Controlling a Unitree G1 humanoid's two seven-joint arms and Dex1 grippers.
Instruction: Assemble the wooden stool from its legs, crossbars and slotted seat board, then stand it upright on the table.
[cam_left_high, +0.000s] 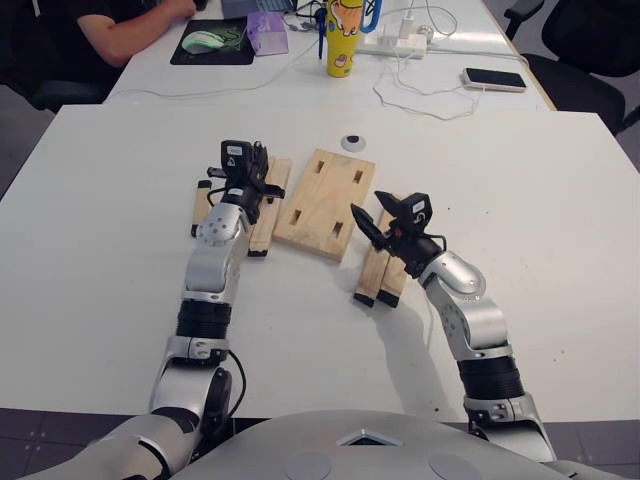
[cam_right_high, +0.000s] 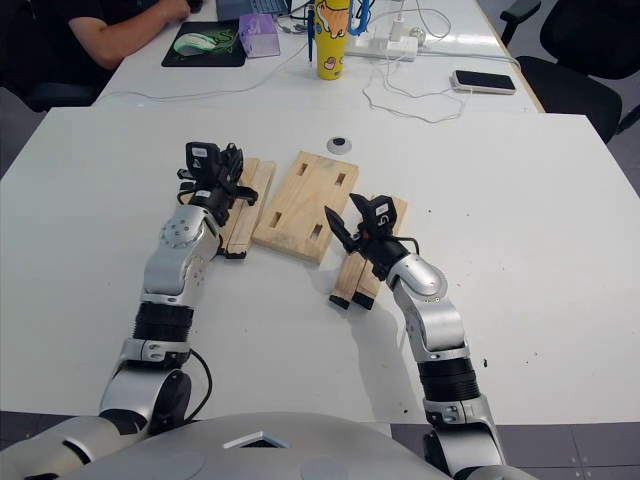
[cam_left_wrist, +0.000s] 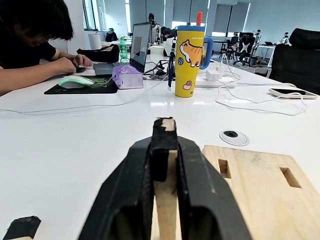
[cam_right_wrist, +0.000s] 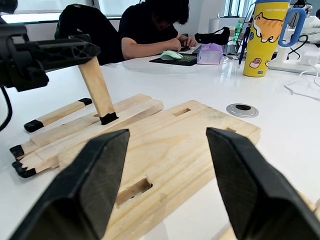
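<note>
The bench (cam_left_high: 540, 230) spreads wide right of the seat board (cam_left_high: 322, 200). The left end effector (cam_left_high: 256, 186) grips a tilted crossbar (cam_right_wrist: 97, 85); the right end effector (cam_left_high: 371, 215) gapes beside the board.

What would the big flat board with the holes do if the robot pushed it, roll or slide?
Probably slide, not roll: the seat board lies flat on the smooth white table and has straight edges. It looks like thick solid wood, so likely stiff, not bendy.
</note>
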